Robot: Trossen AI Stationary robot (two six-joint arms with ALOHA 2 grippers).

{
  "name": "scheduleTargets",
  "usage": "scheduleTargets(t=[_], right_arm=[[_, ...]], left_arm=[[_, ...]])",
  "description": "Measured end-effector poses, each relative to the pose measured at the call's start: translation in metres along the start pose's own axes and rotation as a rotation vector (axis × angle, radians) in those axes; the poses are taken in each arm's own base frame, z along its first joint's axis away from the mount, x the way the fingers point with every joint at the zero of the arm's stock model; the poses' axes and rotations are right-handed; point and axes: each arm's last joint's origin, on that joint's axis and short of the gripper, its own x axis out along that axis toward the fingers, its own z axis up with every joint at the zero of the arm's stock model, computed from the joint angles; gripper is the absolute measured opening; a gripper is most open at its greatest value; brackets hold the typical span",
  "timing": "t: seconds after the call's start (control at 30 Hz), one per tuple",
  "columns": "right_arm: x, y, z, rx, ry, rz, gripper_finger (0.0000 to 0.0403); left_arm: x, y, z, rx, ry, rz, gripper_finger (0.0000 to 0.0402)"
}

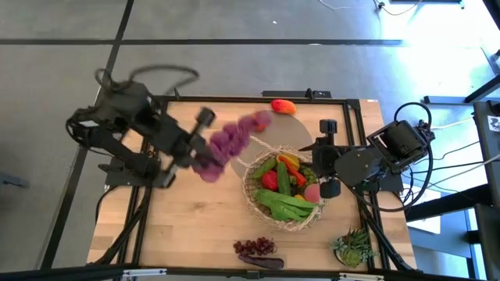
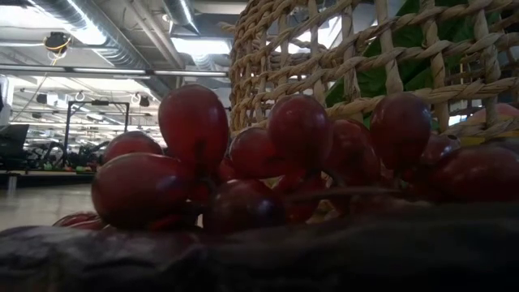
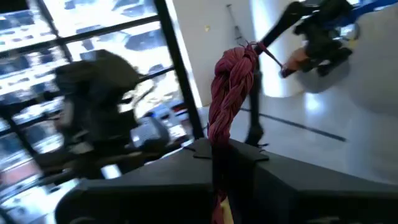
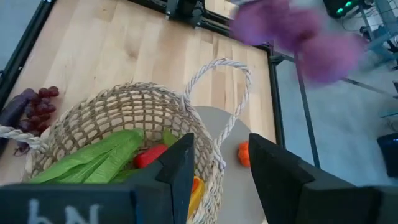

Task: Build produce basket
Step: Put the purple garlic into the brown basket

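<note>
The tan wicker basket (image 1: 275, 209) stands on the table's right half. In it lie a green leafy stalk (image 1: 283, 204), a red pepper (image 1: 269, 180) and yellow and green pieces. My left gripper (image 1: 205, 160) is raised left of the basket and shut on a long purple produce piece (image 1: 230, 142), which shows blurred. My right gripper (image 1: 319, 168) is part open, high above the basket's right side. In the right wrist view its fingers (image 4: 180, 168) stand on either side of the rim below the loop handle (image 4: 219, 81), but they are well above it. My left gripper pinches the purple piece between its two fingers at one end (image 3: 219, 146). The rest sticks out past the fingertips as a twisted maroon bundle (image 3: 231, 81), lifted clear of the table.
A bunch of dark red grapes (image 1: 255, 247) lies beside a dark purple piece (image 1: 262, 261) at the near edge, filling the low view before the basket wall (image 2: 365, 57). An orange-red piece (image 1: 283, 106) lies at the far edge. A spiky potted plant (image 1: 353, 247) stands near right.
</note>
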Motion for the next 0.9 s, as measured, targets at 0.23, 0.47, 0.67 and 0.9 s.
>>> scheduleTargets(t=[0.23, 0.47, 0.67, 0.9], right_arm=[[0.0, 0.0, 0.0, -0.05, 0.0, 0.002, 0.0147], [0.0, 0.0, 0.0, -0.049, 0.0, 0.004, 0.0147], [0.0, 0.0, 0.0, -0.047, 0.0, 0.004, 0.0147], [0.0, 0.0, 0.0, -0.022, 0.0, 0.004, 0.0147]], left_arm=[[0.062, -0.005, -0.036, -0.023, 0.063, -0.058, 0.0], [0.105, -0.004, -0.075, -0.067, 0.127, -0.163, 0.0], [0.12, 0.003, -0.098, -0.16, 0.178, -0.242, 0.0], [0.132, 0.019, -0.136, -0.23, 0.334, -0.217, 0.0]])
